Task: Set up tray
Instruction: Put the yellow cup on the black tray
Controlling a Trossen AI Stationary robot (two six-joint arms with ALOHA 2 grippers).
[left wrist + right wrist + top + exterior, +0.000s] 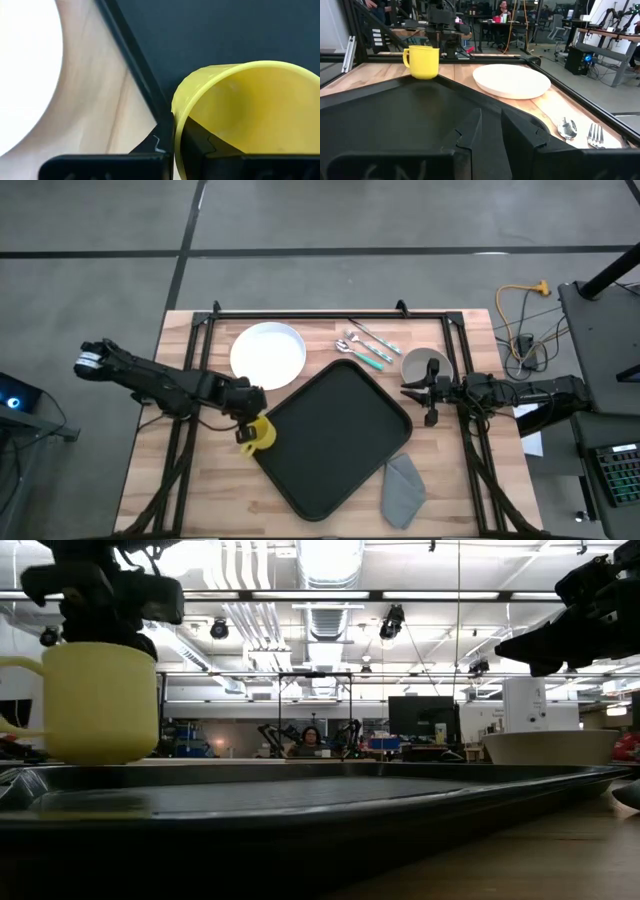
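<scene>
A yellow mug [260,433] [423,62] stands upright at the left corner of the large black tray [340,435], which lies askew on the table's middle. My left gripper [248,420] [176,125] comes in from the table's left and is shut on the mug. The mug's handle [20,690] points away from the tray. My right gripper [405,391] [491,125] hovers by the tray's right edge, raised above the table in the low view [525,645], with a narrow gap between its fingers; it touches nothing. My left gripper holds the mug by its rim [174,102], on the side toward the table's left. One finger [200,142] is inside the mug and the other [155,145] outside, coming from above. The mug is upright over the tray's corner [150,95]; whether its base rests there I cannot tell.
A round white plate [268,354] lies beyond the tray's far-left edge. A fork and a spoon lie by the far edge, a grey bowl [425,364] sits just behind my right gripper, and a folded grey cloth [403,485] lies near the tray's near-right side.
</scene>
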